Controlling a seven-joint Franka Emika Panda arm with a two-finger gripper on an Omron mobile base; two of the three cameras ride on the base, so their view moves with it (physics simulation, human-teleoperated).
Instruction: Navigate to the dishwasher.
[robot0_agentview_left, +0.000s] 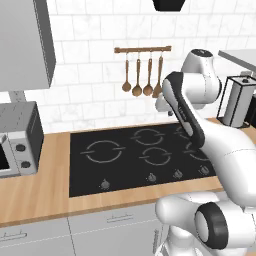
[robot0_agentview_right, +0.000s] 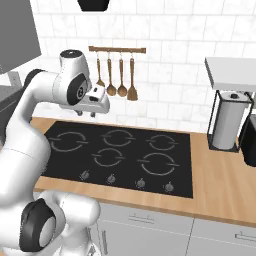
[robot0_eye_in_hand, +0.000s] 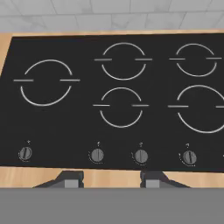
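The dishwasher is out of view. My gripper (robot0_agentview_right: 86, 114) hangs above the front middle part of a black cooktop (robot0_agentview_right: 125, 150), pointing down at it. In the hand view its two dark fingertips (robot0_eye_in_hand: 70, 177) stand well apart over the counter's front edge, so the gripper (robot0_eye_in_hand: 111, 179) is open with nothing between its fingers. The folded white arm hides most of the hand in the left base view.
The cooktop (robot0_agentview_left: 135, 155) has several burners and knobs and is set in a wooden counter (robot0_agentview_left: 30, 195). A microwave (robot0_agentview_left: 17, 142) stands at the left, and a paper towel holder (robot0_agentview_right: 227, 122) at the right. Wooden utensils (robot0_agentview_right: 117, 75) hang on the tiled wall. Light grey drawers (robot0_agentview_right: 150, 220) run below.
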